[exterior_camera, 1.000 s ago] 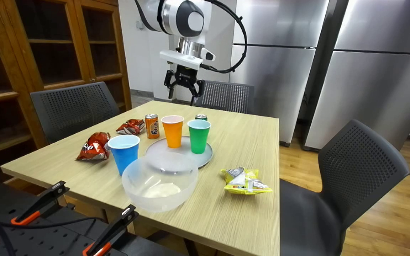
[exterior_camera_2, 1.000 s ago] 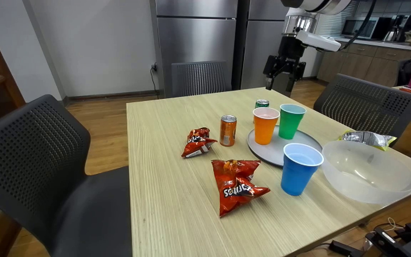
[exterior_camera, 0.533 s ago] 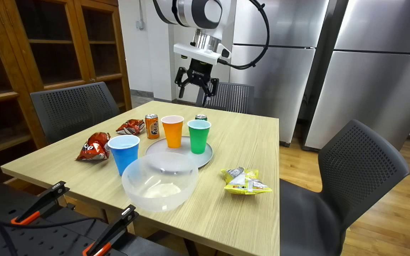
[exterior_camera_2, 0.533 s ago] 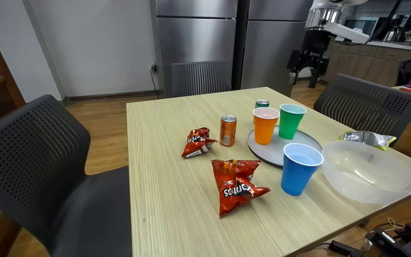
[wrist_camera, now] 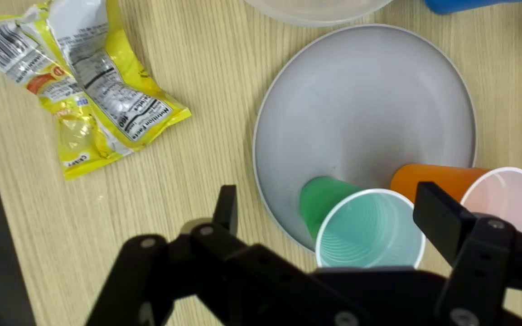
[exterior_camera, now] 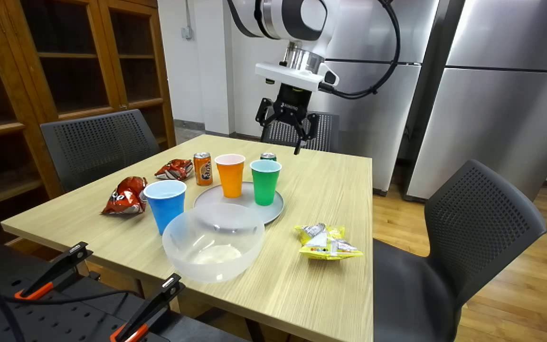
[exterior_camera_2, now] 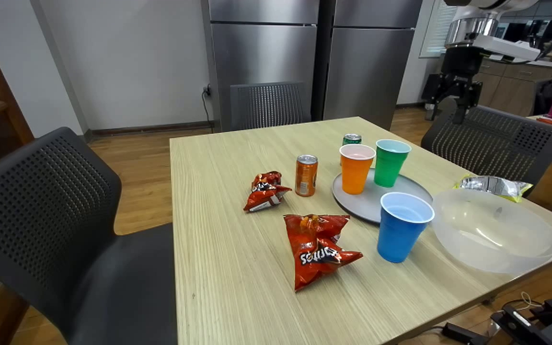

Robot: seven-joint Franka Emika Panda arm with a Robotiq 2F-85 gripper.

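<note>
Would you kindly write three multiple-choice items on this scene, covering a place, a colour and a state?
1. Where does the green cup stand?
A) in the translucent bowl
B) on the gray plate
C) on a chair

2. What colour is the cup standing beside the plate?
A) orange
B) green
C) blue

3. How is the gripper?
A) open and empty
B) shut on a cup
C) shut and empty

1: B, its base sits inside the plate's rim in both exterior views.
2: C, it shows blue in both exterior views.
3: A, in both exterior views its jaws stand apart, holding nothing.
</note>
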